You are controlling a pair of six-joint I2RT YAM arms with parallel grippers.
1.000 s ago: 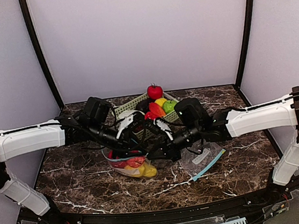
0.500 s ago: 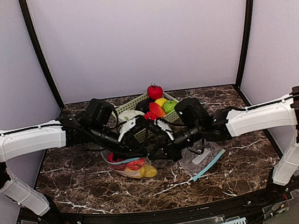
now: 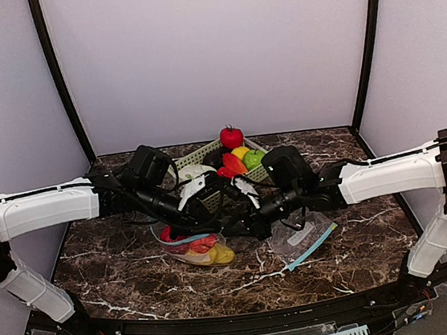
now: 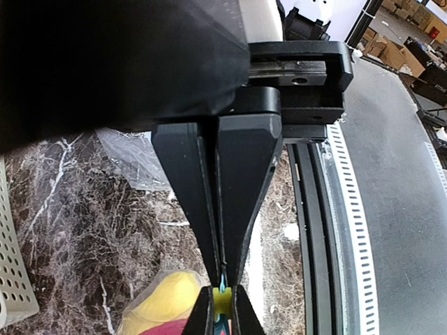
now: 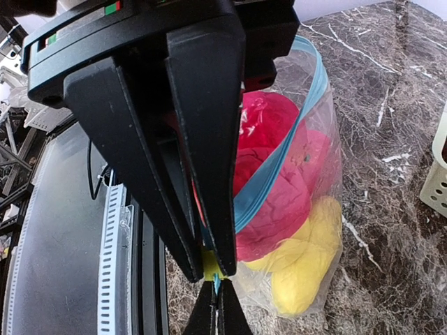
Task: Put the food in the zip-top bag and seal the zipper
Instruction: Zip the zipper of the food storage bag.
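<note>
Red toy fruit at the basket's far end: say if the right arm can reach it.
Probably not: the right pincer is shut on the bag's zipper, though the red toy fruit lies uncovered.

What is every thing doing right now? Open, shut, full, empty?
left hand, shut on the zipper strip.
right hand, shut on the zipper strip.
zip-top bag, holds red and yellow food; sealed or not, cannot tell.
basket, holds more food.
second bag, flat, looks empty.

Soft even light, weak shadows on table (image 3: 122, 268). Wrist views: fingers (image 4: 244, 181) dark, little detail; edges bowed.
</note>
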